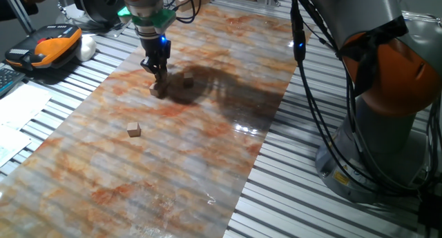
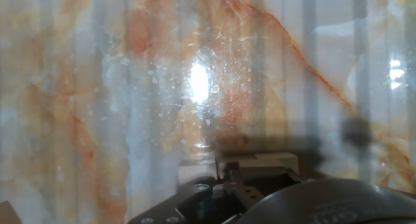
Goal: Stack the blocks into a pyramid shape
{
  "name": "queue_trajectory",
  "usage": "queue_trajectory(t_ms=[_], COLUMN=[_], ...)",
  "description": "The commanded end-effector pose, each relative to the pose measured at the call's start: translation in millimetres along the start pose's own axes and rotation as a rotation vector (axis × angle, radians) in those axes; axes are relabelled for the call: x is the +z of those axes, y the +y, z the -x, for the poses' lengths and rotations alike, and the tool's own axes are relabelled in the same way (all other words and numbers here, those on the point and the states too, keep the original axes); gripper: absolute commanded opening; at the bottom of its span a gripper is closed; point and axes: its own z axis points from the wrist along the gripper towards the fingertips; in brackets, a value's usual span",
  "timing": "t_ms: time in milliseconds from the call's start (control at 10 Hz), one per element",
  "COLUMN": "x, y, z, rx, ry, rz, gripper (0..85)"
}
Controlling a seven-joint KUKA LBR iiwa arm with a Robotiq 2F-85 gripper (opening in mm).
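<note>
Only three of the blocks can be made out in the fixed view: one small light-brown wooden cube sits on the desk directly under the pincer, a second cube lies just beside it to the right, and a third lies well apart, nearer the camera and a little to the left. All three rest singly on the surface, none on top of another. The dark fingers come down onto the first cube and cover its upper part, so whether the pincer is clamped on it or merely touching cannot be told. In the hand view the fingers are not clearly visible; only dark metal parts of the hand fill the lower edge, with a pale blurred square patch just above them that is too soft to identify. The desk has a glossy marbled sheet of orange, grey and white veins, ribbed with faint stripes and showing a bright glare spot in the hand view. The sheet lies on slatted metal rails. The arm's orange and grey base stands at the right, cut off by the frame, with black cables hanging before it. An orange and black device sits at the upper left.
</note>
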Motion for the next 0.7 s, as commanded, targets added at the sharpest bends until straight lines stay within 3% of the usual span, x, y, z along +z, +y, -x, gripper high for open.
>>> queue_trajectory(t_ms=[0, 600], x=[0.0, -0.2], y=[0.1, 0.3], z=[0.0, 0.2], rx=[0.000, -0.006], ry=[0.000, 0.003], rz=[-0.002, -0.001], gripper=[0.0, 0.0])
